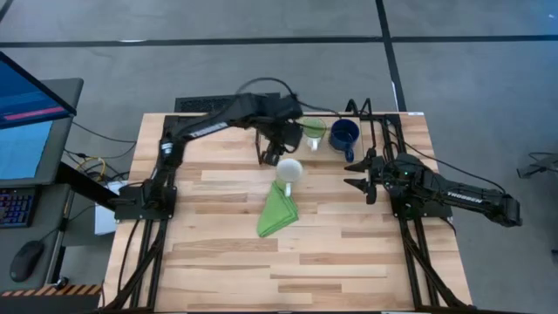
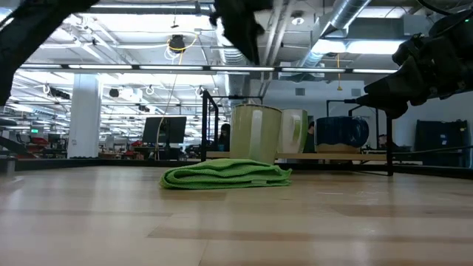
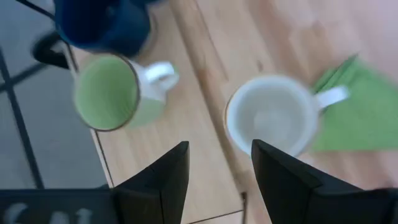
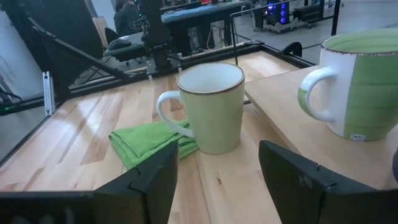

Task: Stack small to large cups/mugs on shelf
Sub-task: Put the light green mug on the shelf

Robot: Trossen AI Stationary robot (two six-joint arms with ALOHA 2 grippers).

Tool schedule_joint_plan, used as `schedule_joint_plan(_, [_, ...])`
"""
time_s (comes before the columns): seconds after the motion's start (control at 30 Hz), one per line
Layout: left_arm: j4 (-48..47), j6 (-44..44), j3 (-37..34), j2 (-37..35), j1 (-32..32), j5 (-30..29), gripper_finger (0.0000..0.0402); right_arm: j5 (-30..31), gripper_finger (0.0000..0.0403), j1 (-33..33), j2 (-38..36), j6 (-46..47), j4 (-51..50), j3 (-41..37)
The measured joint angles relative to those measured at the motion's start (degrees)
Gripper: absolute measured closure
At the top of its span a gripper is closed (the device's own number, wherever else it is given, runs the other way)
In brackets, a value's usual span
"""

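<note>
The white mug (image 1: 289,171) stands upright on the tabletop, its handle toward the folded green cloth (image 1: 278,213). The light green mug (image 1: 313,133) and the dark blue mug (image 1: 344,135) stand upright side by side on the raised wooden shelf (image 4: 292,118) at the far edge. My left gripper (image 1: 272,157) hovers open above the table, just left of the white mug (image 3: 270,118) and near the green mug (image 3: 109,93). My right gripper (image 1: 356,174) is open and empty to the right of the white mug (image 4: 211,106), pointing at it.
The folded green cloth (image 2: 225,174) lies flat on the near side of the white mug. Thin black posts and a rail (image 1: 384,131) frame the shelf at the far right. Bare wooden tabletop (image 1: 288,262) stretches toward the near edge.
</note>
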Motion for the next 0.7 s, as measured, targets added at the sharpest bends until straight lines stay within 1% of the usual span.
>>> schedule_joint_plan(0.1, [-0.20,-2.08,0.00,-4.78,0.04,4.36,0.0236,-0.02,0.0157,0.00,-0.01,1.57,0.00,0.00])
schedule_joint_plan(0.27, [-1.59,-2.38,-0.24,-12.10,0.20,16.29,0.0236,-0.65,0.0157,0.00,-0.01,1.62,0.04,0.00])
schedule_joint_plan(0.37, [-1.67,0.02,-2.55,-16.50,0.34,24.66,0.0236,-1.48,0.0157,0.02,0.00,1.64,0.15,0.00])
schedule_joint_plan(0.43, [-0.27,0.57,-5.18,-19.75,0.43,27.90,0.0236,-1.51,0.0157,0.32,0.03,1.66,0.15,0.00])
schedule_joint_plan(0.5, [2.34,-1.24,-9.34,-23.25,0.61,27.98,0.0236,-1.53,0.0157,1.03,0.01,1.68,0.17,0.00])
schedule_joint_plan(0.57, [7.03,-4.62,-15.27,-27.29,0.79,25.47,0.0236,-1.52,0.0157,1.94,0.01,1.67,0.17,0.00])
schedule_joint_plan(0.6, [10.14,-6.79,-19.18,-29.78,0.79,22.42,0.0236,-1.52,0.0157,2.47,0.05,1.66,0.17,0.00])
schedule_joint_plan(0.7, [20.64,-12.74,-31.95,-37.74,0.66,10.64,0.0236,-1.51,0.0157,3.95,-0.01,1.66,0.17,0.00])
